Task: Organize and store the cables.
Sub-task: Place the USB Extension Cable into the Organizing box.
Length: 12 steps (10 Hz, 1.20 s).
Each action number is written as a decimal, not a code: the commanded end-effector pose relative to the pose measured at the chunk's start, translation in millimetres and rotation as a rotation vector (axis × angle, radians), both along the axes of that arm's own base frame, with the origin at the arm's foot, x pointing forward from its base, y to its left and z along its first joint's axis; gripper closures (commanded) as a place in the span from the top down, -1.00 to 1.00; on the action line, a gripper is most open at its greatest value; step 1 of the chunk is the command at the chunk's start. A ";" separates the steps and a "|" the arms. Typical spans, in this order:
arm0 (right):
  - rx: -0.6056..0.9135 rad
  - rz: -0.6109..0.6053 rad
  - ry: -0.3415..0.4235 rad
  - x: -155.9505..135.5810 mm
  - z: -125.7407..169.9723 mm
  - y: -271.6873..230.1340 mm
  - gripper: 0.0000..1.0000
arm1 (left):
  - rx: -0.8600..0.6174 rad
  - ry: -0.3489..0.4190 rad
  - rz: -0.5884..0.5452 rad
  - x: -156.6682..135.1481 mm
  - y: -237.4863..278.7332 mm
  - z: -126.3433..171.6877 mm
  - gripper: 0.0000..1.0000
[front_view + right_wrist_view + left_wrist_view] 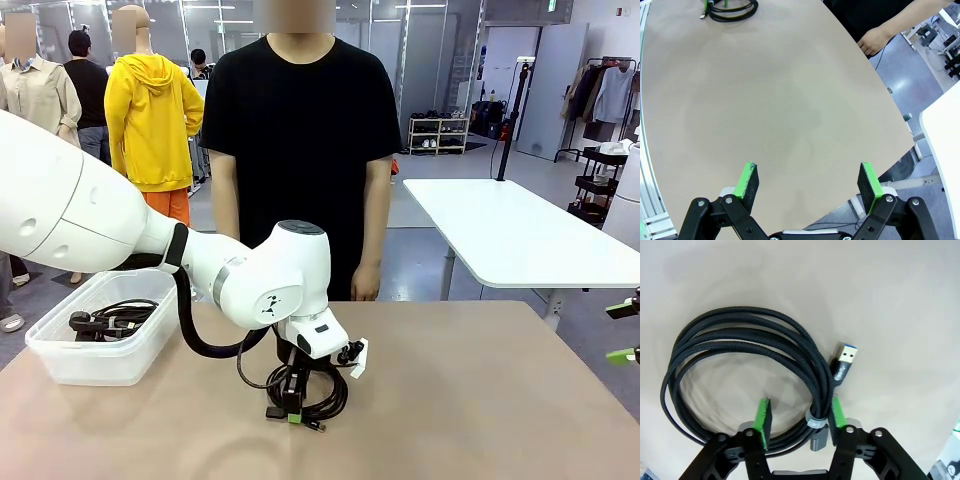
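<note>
A coiled black cable (322, 400) lies on the tan table (480, 400) near the front middle. My left gripper (292, 408) stands down over its near side. In the left wrist view the coil (740, 325) has a grey tie (815, 423) and a blue-tipped USB plug (845, 357). My left gripper (800, 417) straddles the tied strands; the bundle lies against one green pad (836, 412), and a gap remains at the other pad (762, 420). More coiled cables (110, 318) lie in the clear bin (60, 358). My right gripper (810, 180) hangs open over bare table at the right, with nothing in it.
The clear bin stands at the table's left side. A person in a black shirt (300, 130) stands at the far edge, with a hand (875, 37) hanging beside the table. A white table (520, 230) stands behind on the right.
</note>
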State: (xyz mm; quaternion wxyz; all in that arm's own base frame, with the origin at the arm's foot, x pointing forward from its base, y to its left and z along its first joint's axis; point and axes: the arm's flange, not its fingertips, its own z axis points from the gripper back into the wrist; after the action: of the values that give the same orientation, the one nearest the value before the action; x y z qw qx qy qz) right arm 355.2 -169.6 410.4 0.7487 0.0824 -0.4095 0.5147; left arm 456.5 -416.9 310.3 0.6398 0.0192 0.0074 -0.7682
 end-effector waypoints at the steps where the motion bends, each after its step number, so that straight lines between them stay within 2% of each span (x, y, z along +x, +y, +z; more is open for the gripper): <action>1: 0.008 0.006 -0.020 2.2 -1.4 -1.8 1.00 | 0.014 -0.027 0.010 -5.8 1.3 4.8 -1.00; 4: 0.008 0.006 -0.020 2.2 -1.4 -1.8 1.00 | 0.035 -0.041 0.010 -10.3 3.2 12.1 -1.00; 10: 0.008 0.006 -0.020 2.2 -1.4 -1.8 1.00 | -0.007 -0.152 0.000 -29.6 12.6 125.8 -1.00; 12: 0.008 0.006 -0.020 2.2 -1.4 -1.8 1.00 | -0.018 -0.187 0.008 -32.8 4.0 141.6 -1.00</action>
State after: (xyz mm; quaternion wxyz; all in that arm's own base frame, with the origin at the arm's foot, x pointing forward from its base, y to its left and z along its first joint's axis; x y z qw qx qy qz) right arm 355.3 -169.4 410.6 0.7490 0.0825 -0.4101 0.5139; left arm 428.3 -411.1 454.1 0.6348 0.0852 -0.0624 -0.7654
